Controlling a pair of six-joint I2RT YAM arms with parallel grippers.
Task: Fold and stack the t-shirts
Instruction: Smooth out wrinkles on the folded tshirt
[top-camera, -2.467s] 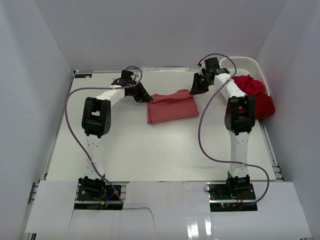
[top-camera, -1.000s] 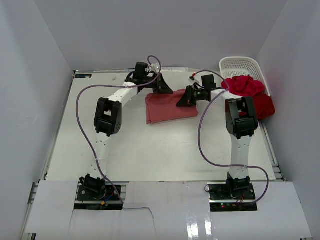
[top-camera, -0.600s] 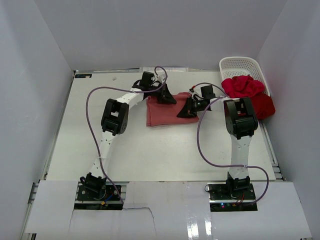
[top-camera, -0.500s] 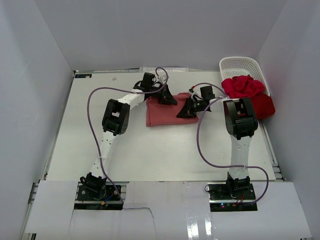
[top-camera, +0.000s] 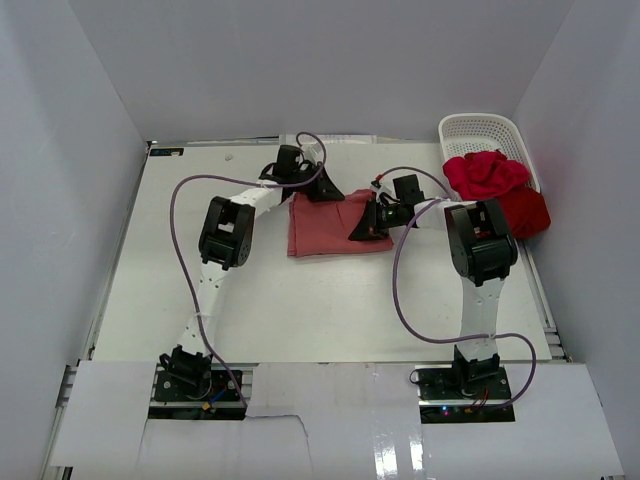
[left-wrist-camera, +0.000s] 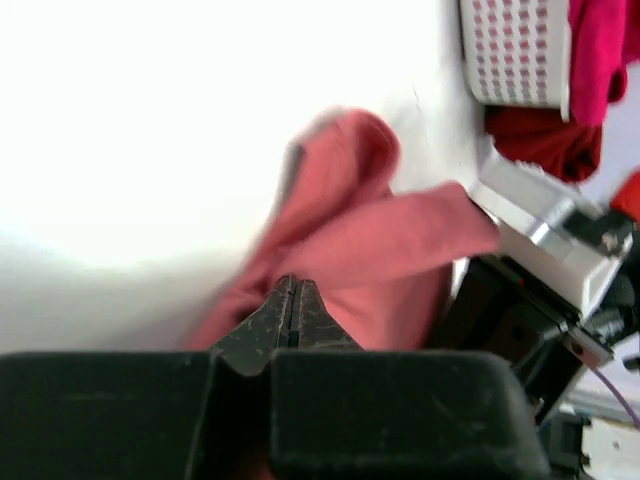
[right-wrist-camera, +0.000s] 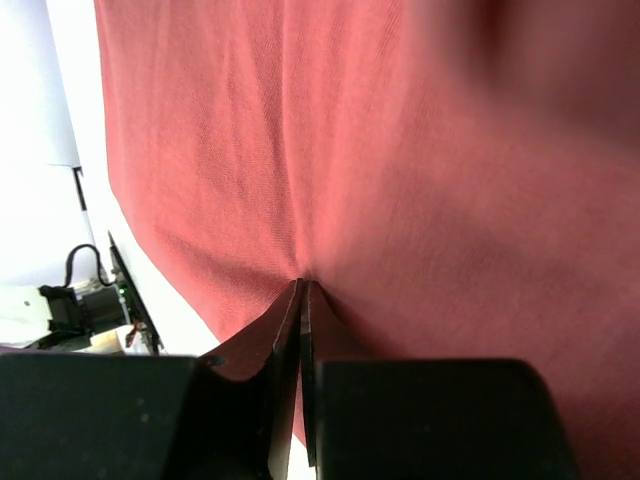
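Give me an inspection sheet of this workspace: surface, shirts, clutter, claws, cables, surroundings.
Surface: white table, flat.
Job's things: salmon shirt folded mid-table; crimson shirt heaped at near end of basket; darker red shirt bunched beside it.
Clutter: basket, white lattice, far right corner.
Claws: left claw and right claw each shut on the salmon shirt.
Cables: purple cables loop loosely along both arms.
Surroundings: plain white walls.

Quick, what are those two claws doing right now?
Left gripper: shut, pinching the folded dusty salmon-red cloth t-shirt.
Right gripper: shut on the same t-shirt.
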